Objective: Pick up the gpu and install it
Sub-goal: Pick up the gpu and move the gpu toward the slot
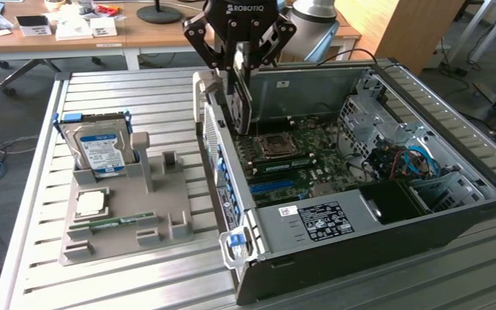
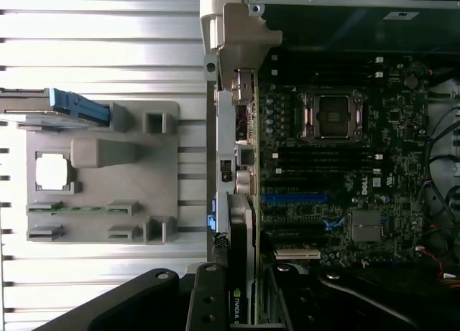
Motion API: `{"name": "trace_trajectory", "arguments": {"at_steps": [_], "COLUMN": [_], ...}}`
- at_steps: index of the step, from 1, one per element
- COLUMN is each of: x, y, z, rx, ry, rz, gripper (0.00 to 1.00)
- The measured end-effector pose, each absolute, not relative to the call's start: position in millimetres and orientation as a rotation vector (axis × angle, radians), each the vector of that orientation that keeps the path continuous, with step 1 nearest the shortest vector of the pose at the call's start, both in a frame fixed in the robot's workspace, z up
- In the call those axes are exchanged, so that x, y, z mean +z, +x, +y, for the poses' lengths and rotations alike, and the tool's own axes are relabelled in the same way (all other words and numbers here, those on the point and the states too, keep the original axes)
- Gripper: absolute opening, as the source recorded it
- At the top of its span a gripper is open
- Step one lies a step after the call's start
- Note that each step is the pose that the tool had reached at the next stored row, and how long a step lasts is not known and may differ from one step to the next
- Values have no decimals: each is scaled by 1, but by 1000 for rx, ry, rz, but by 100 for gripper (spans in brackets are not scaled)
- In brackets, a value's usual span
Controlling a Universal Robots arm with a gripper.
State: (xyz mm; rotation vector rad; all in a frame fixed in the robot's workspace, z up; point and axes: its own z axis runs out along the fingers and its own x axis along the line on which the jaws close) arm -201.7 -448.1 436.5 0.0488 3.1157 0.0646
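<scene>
Office desks [image 1: 59, 39] with papers in the background, slatted metal counter [image 1: 127, 284] in front. Biggest item: open black computer case [image 1: 454, 213] lying on its side, motherboard [image 1: 309, 161] facing up, power supply [image 1: 317, 223] at the near end with a white label, print too small to read. On the exterior view's left, apart from the case, a grey holder [image 1: 127, 226] carries a hard drive [image 1: 101, 145] standing upright with a blue-white label, a square processor chip [image 1: 90, 205], and a narrow green memory stick [image 1: 114, 223] standing on its long edge.

My claw [image 1: 246, 61] is pinching the gpu [image 1: 245, 103] by its upper edge. The card hangs upright, edge-on, over the case wall at the exterior view's left, above the board and not seated.

Exterior view gives the card's height over the case and ROBOTIQ written on my claw body. Wrist view looks straight down the card [image 2: 241, 273]: NVIDIA logo readable on its upper edge, DELL printed on the board [image 2: 338, 180], the blue slot [image 2: 295, 198] and the open processor socket [image 2: 334, 115] beyond it. Whether the card lines up with a slot, I cannot tell.
</scene>
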Motion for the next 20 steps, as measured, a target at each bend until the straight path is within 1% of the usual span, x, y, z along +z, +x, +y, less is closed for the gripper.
{"name": "trace_trajectory", "arguments": {"at_steps": [20], "x": [437], "y": [-169], "z": [-448], "rx": [65], "ry": [49], "rz": [3116], "gripper": [27]}}
